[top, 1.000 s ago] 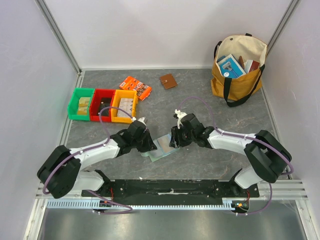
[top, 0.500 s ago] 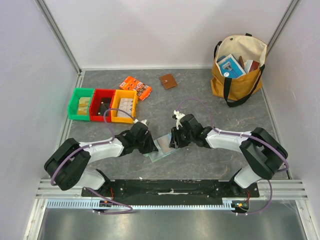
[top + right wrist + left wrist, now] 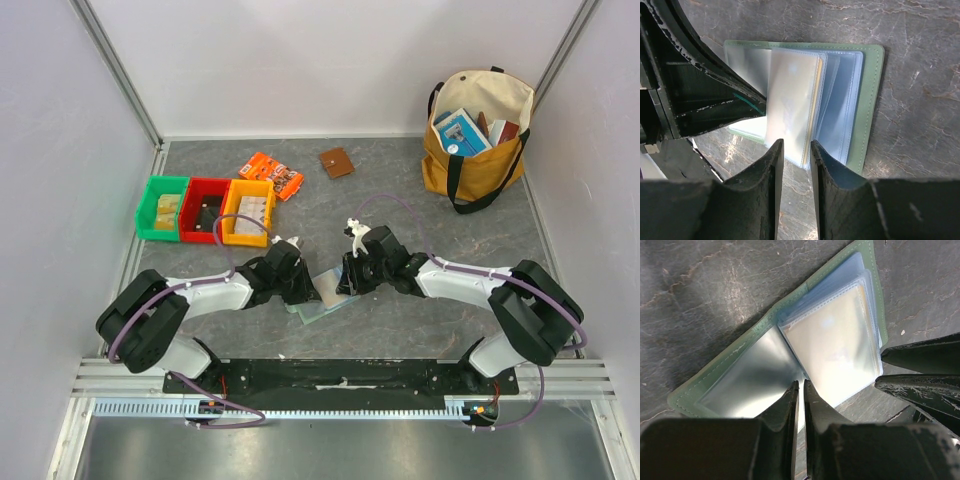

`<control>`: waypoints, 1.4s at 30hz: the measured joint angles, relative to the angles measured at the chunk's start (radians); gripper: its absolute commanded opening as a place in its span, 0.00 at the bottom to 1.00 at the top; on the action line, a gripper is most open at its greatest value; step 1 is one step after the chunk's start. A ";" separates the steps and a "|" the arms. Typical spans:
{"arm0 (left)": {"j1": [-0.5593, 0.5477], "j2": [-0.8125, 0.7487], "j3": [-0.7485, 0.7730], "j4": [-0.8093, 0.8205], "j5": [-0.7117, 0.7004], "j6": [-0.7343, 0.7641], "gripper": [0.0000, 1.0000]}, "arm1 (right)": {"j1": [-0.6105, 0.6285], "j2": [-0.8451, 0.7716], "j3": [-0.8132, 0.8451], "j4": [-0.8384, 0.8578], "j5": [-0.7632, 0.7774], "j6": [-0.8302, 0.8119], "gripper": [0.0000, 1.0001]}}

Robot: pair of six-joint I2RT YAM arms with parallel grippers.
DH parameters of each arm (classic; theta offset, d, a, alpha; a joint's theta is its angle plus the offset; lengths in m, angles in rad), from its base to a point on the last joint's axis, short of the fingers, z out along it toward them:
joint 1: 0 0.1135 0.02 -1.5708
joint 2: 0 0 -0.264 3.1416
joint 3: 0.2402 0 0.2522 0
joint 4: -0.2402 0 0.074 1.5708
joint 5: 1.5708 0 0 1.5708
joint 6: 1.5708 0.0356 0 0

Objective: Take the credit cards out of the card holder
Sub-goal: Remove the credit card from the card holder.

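The pale green card holder lies open on the grey table between both grippers. Its clear sleeves fan out on one half. A tan card edge shows inside the front sleeve, also in the left wrist view. My left gripper is shut, its tips down on the holder's bare clear panel by the fold. My right gripper is open by a narrow gap, its tips at the free edge of the front sleeve, not closed on it.
Green, red and yellow bins stand at the left. An orange printed packet and a brown square wallet lie further back. A yellow tote bag with books stands at the back right.
The left arm's elbow has swung right and its gripper has crept onto the holder. The right gripper has shifted slightly toward the sleeves. The holder has barely moved.
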 measured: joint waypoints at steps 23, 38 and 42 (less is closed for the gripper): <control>-0.004 -0.145 0.002 -0.102 -0.031 -0.001 0.15 | 0.002 -0.022 0.010 -0.062 0.123 -0.008 0.41; -0.033 0.033 0.091 -0.077 -0.047 0.000 0.19 | 0.002 0.043 0.016 -0.010 0.074 -0.007 0.36; -0.033 0.033 0.072 -0.075 -0.059 0.000 0.17 | 0.002 0.058 0.016 -0.006 0.065 -0.007 0.36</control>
